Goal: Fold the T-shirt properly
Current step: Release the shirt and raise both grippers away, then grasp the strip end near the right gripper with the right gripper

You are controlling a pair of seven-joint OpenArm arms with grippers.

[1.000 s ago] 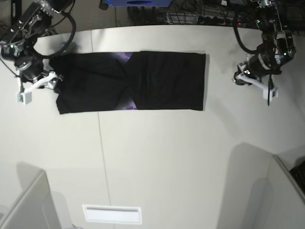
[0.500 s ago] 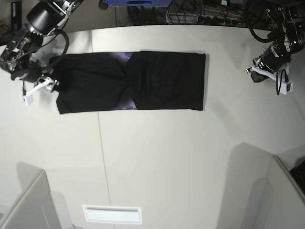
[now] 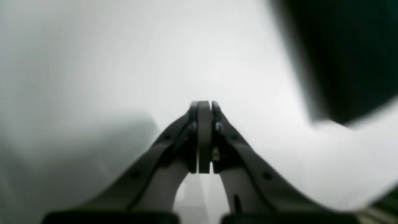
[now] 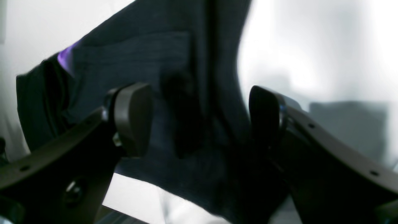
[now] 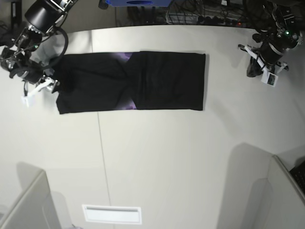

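Long strip awaiting its cross fold

The T-shirt [image 5: 131, 81] lies flat at the bench's [image 5: 157, 157] 12 o'clock. The right pincer [image 4: 199, 118] gapes over its 9 o'clock end, likely to lift it; the left pincer [image 3: 203, 109], pressed closed and empty, stands clear at 2 o'clock.

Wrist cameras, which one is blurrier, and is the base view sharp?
Left wrist view: the table and T-shirt are smeared, only the shut left gripper is crisp. Right wrist view: soft, fabric folds still readable between the open right gripper fingers. Base view: sharp, with soft shadows at the lower corners.
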